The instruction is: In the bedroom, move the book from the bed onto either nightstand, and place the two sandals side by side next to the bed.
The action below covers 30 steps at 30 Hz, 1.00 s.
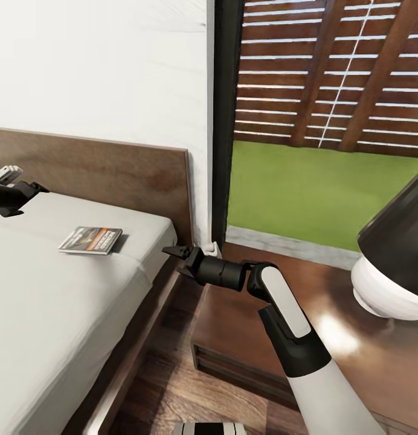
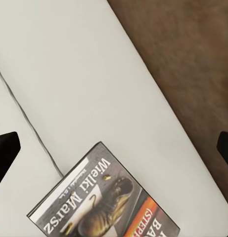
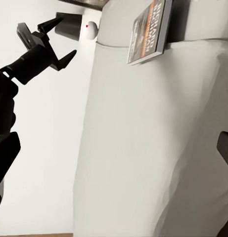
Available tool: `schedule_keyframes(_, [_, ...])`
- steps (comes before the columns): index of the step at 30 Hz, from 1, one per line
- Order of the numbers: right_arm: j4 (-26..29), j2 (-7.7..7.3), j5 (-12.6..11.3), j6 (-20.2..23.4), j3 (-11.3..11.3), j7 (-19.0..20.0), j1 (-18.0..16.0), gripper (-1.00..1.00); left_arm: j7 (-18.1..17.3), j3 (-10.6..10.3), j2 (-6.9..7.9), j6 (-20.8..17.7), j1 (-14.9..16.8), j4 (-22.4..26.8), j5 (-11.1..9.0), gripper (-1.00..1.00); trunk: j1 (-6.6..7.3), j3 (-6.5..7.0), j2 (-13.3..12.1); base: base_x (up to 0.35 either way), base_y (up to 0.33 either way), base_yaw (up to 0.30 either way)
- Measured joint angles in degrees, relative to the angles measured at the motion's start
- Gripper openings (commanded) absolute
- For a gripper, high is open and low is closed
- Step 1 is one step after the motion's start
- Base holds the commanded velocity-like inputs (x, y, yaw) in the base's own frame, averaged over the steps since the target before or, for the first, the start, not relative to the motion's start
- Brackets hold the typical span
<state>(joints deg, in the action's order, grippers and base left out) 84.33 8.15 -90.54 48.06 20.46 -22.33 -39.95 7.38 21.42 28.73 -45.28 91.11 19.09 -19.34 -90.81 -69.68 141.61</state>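
Right gripper (image 1: 177,258): fingers spread, between bed (image 1: 64,314) and nightstand (image 1: 245,326).
Left gripper (image 1: 19,192): spread, over bed.
Book (image 1: 91,240): flat on bed, near headboard (image 1: 112,172).

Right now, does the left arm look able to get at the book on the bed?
Probably yes. The left pincer hangs open over the mattress, the book lies flat and uncovered nearby, and nothing stands between them.

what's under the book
The book lies flat on the bed's grey mattress, near the headboard. Only mattress shows around it; the patch directly beneath is covered by the book.
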Motion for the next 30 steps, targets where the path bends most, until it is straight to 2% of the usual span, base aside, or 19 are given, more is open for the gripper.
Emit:
schedule_keyframes(18, [0.0, 0.00, 0.1, 0.0, -0.4, 0.0, 0.0, 1.00, -0.4, 0.0, -0.07, -0.6, 0.0, 1.9, 0.0, 1.00, 0.00, -0.22, 0.0, 0.000, 0.000, 0.000])
schedule_keyframes(22, [0.0, 0.00, 0.0, 0.0, -0.4, 0.0, 0.0, 1.00, -0.3, 0.0, 0.00, -1.1, 0.0, 1.9, 0.1, 1.00, 0.88, 0.50, -1.6, 0.000, 0.000, 0.000])
schedule_keyframes(30, [0.0, 0.00, 0.0, 0.0, -0.6, 0.0, 0.0, 1.00, -0.2, 0.0, 0.05, -5.0, 0.0, 1.9, 0.1, 1.00, 2.63, 1.93, -4.8, 0.000, 0.000, 0.000])
